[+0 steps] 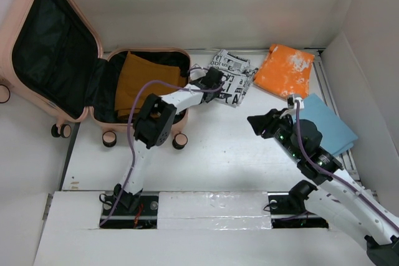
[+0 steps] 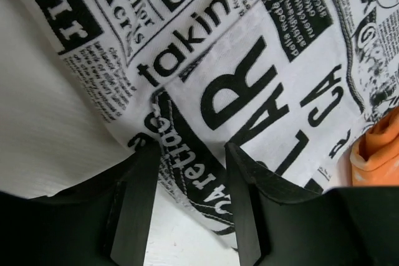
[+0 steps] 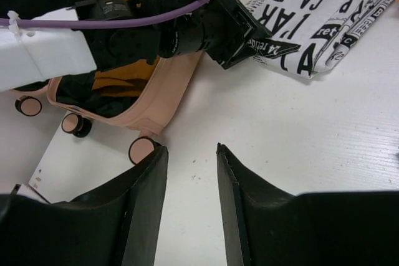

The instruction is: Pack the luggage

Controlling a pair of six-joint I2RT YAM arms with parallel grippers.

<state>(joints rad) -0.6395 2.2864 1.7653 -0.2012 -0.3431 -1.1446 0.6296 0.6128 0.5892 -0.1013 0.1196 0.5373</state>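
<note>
Noted: white tabletop, white enclosure walls. Left gripper astride black-and-white newsprint-pattern cloth, clamping undetermined. Right gripper spread, empty. Salmon-pink hard-shell suitcase open.

White table, plain white walls behind and at right; soft, even light

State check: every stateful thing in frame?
luggage: open, lid leaned back
mustard garment: lying inside luggage
newspaper-print cloth: folded, on table
orange cloth: folded, on table
blue cloth: folded, on table
left gripper: open, astride newspaper-print cloth edge
right gripper: open, empty
</note>
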